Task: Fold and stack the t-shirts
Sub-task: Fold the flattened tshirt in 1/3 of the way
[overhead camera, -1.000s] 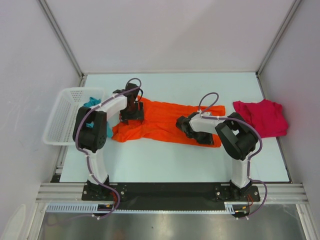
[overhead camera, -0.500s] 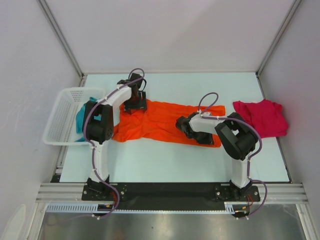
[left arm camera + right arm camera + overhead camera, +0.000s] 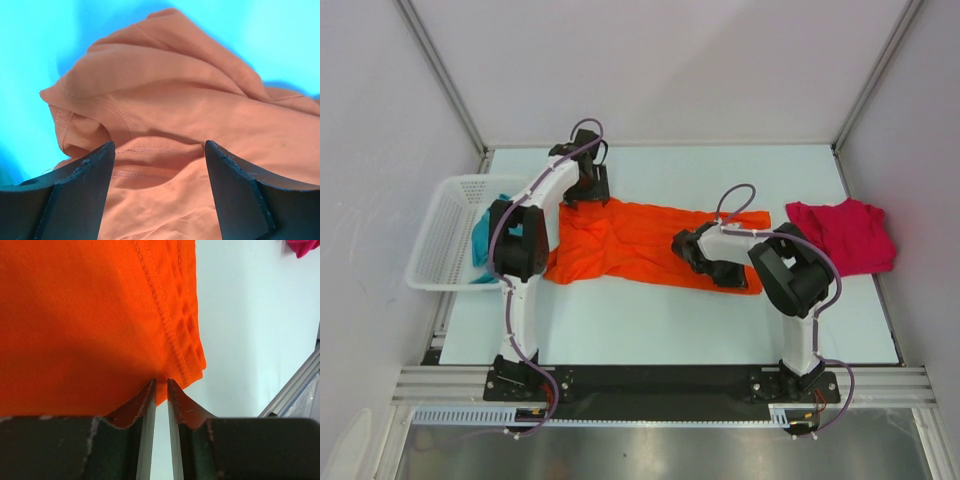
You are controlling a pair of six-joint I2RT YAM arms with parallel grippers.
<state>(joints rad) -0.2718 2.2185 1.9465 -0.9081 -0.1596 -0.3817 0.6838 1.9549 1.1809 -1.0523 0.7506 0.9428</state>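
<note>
The orange t-shirt (image 3: 645, 240) lies spread across the middle of the table, rumpled at its left end. My left gripper (image 3: 588, 188) is open and hovers over the shirt's far-left corner. In the left wrist view the bunched orange cloth (image 3: 175, 100) lies between and beyond the open gripper (image 3: 160, 155). My right gripper (image 3: 738, 278) is slightly open over the shirt's near hem by its right corner. The right wrist view shows the gripper (image 3: 161, 385) over that orange edge (image 3: 90, 315). The crimson t-shirt (image 3: 845, 235) lies crumpled at the right. The teal t-shirt (image 3: 480, 240) is in the basket.
A white mesh basket (image 3: 435, 235) stands at the table's left edge. White walls enclose the table on three sides. A metal rail (image 3: 660, 385) runs along the near edge. The crimson cloth (image 3: 305, 246) shows at the top right of the right wrist view.
My left gripper has moved away from me, from over the shirt's left part to its far-left corner. The right arm and the shirt's right end have not moved.
</note>
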